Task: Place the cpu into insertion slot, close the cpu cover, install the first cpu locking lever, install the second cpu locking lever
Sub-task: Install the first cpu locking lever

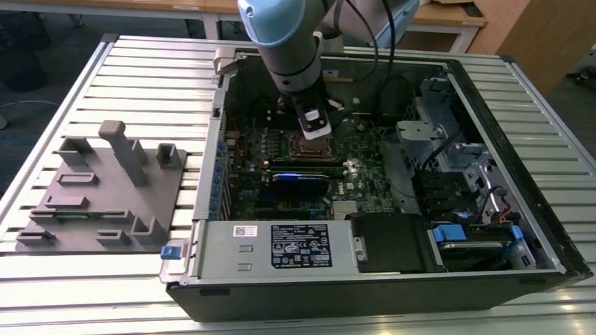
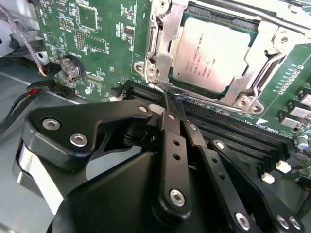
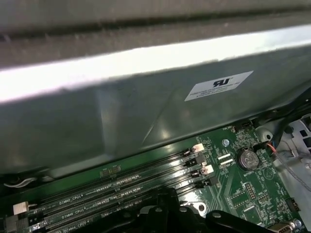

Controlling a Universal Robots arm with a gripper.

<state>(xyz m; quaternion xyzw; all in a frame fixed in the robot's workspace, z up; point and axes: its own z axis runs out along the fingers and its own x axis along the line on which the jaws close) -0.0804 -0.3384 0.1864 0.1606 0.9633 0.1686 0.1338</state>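
The cpu [image 2: 214, 53], a pale metal square, lies flat in the insertion slot [image 2: 146, 68] on the green motherboard. The cpu cover [image 2: 249, 73], a silvery frame, lies down over the chip's edges. A thin metal lever rod [image 2: 272, 14] runs along the far side of the socket. My gripper [image 2: 167, 99] is shut, its black fingertips together at the socket's edge beside the memory slots, with a thin metal piece right at the tips. In the exterior view my gripper [image 1: 317, 131] hangs just over the insertion slot [image 1: 312, 148] inside the open computer case.
Long black memory slots [image 2: 233, 131] run beside the socket. A coin battery [image 2: 70, 68] and cables [image 2: 29, 90] lie nearby. The case wall [image 3: 146, 102] rises close by. A power supply [image 1: 279, 244], drive cage [image 1: 447, 139] and grey fixture plate [image 1: 102, 188] surround the work area.
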